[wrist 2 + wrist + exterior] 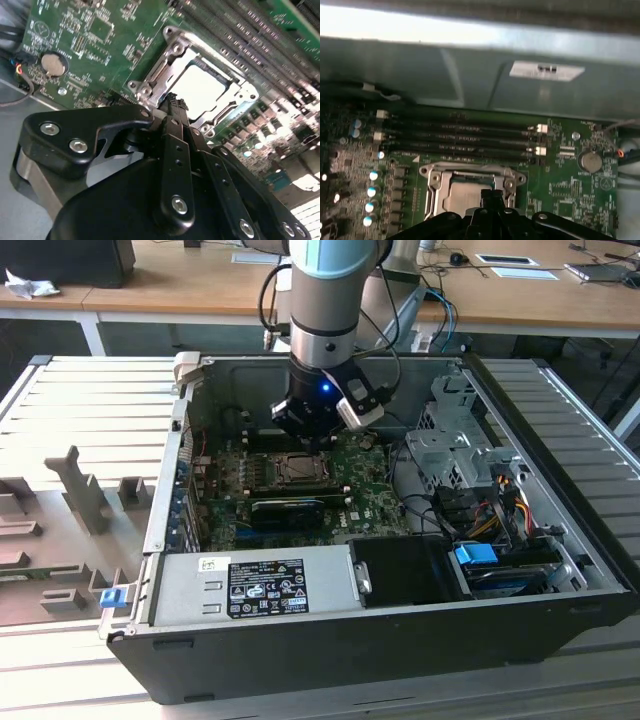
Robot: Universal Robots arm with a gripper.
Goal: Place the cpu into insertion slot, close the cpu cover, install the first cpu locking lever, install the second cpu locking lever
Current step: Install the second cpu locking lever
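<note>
1. Our gripper (318,440) hangs low inside the open computer case (560,570), just above the far edge of the insertion slot (300,468) on the motherboard (370,502).
2. Its fingertips are drawn together, clamped on nothing; we judge a narrow tip suits pushing rather than carrying.
3. The cpu (200,89) lies flat in the socket, and the cpu cover (170,55) sits down around it, so the chip is seated.
4. In the second wrist view the tip touches or nearly touches the cover's edge.
</note>
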